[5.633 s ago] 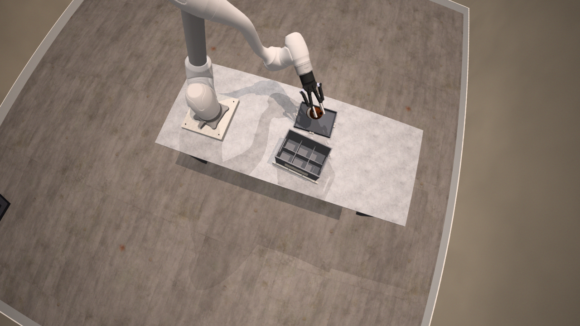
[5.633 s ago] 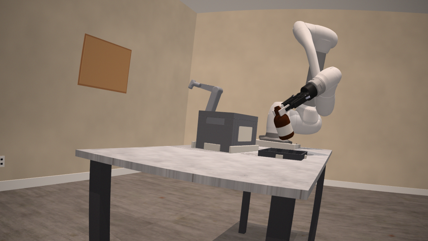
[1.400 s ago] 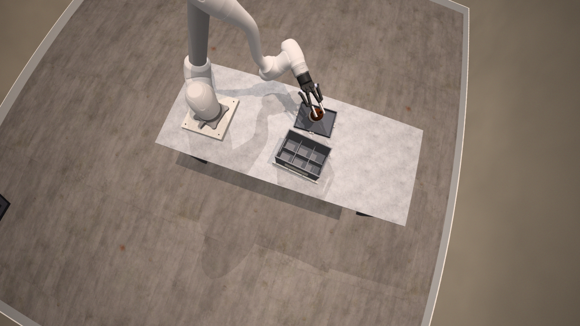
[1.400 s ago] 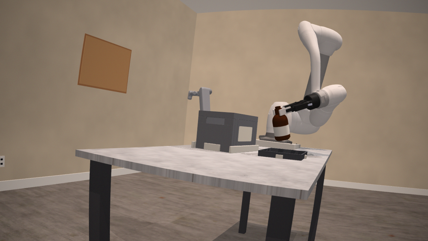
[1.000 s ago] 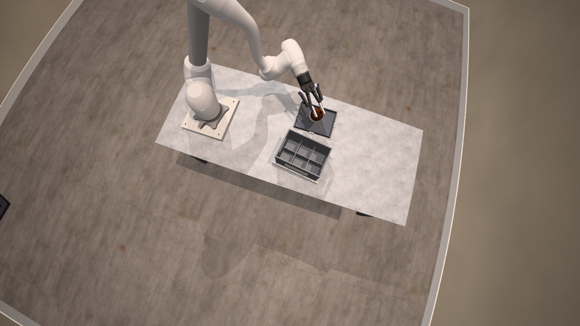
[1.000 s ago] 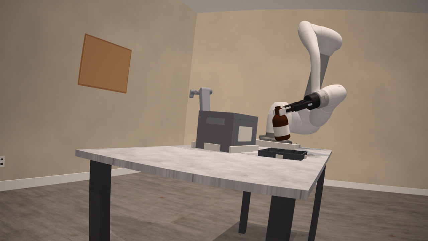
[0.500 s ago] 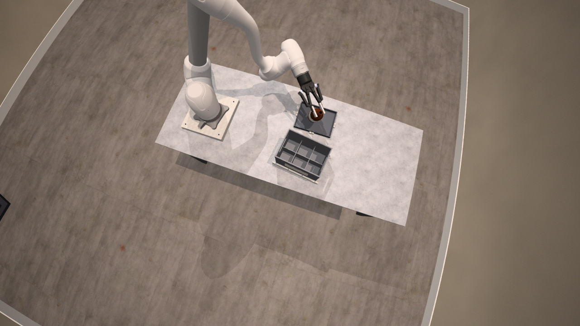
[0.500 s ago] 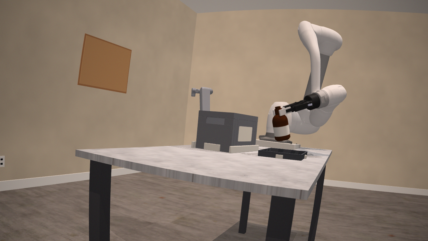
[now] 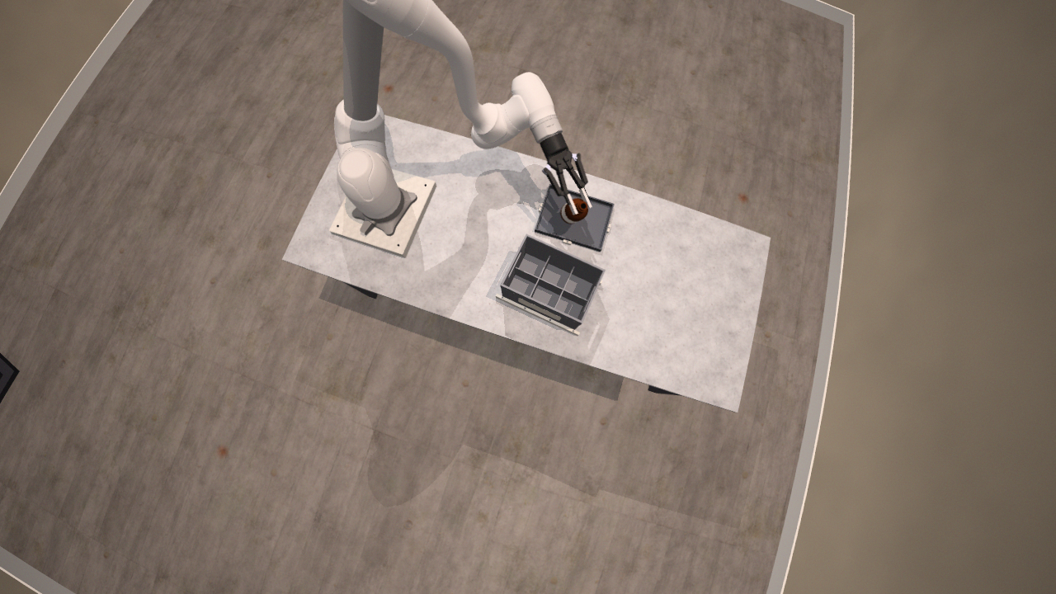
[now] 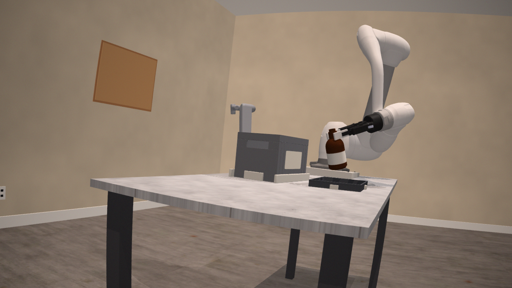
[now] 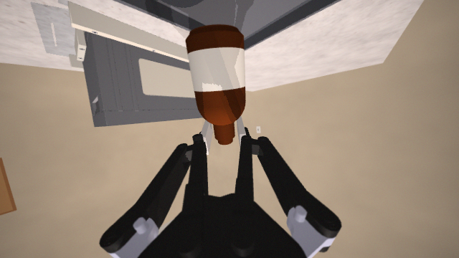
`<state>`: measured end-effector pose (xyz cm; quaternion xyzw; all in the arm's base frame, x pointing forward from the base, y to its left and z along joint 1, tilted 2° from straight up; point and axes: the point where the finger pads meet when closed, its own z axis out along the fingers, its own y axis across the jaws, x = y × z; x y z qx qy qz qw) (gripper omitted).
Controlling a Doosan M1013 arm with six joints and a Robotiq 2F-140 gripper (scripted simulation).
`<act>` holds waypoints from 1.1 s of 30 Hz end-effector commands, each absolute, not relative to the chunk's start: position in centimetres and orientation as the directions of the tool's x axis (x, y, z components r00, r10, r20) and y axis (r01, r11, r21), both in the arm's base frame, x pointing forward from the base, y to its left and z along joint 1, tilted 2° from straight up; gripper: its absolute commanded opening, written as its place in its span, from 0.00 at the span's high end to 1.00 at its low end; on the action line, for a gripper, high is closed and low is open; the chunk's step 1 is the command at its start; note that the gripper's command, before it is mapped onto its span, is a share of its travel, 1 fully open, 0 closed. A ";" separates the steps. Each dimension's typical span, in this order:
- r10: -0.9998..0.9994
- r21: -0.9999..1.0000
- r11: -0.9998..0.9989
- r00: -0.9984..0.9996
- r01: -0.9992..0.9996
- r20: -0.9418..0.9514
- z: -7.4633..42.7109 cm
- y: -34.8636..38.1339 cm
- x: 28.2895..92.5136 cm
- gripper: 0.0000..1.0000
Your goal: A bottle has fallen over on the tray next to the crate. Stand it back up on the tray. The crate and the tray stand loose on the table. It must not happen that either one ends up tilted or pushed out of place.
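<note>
My gripper (image 10: 335,135) is shut on the neck of a brown bottle (image 10: 335,151) with a white label. The bottle hangs nearly upright, its base a little above the dark tray (image 10: 337,183). From above, the bottle (image 9: 577,209) is over the middle of the tray (image 9: 576,223), with the gripper (image 9: 577,197) reaching in from the robot's side. In the wrist view the fingers clamp the bottle's neck, and the bottle's body (image 11: 217,73) points toward the tray (image 11: 251,21).
A grey crate (image 9: 550,283) with several compartments stands beside the tray; it also shows in the side view (image 10: 270,155) and the wrist view (image 11: 136,89). The robot base (image 9: 374,199) sits at the table's far end.
</note>
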<state>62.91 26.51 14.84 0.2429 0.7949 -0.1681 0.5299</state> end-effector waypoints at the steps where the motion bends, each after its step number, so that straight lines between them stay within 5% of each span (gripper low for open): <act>1: 0.200 -0.016 0.827 -0.320 0.562 -0.926 14.5 26.4 62.8 0.90; 33: 0.200 -0.016 0.827 -0.320 0.562 -0.926 11.3 26.4 62.6 0.90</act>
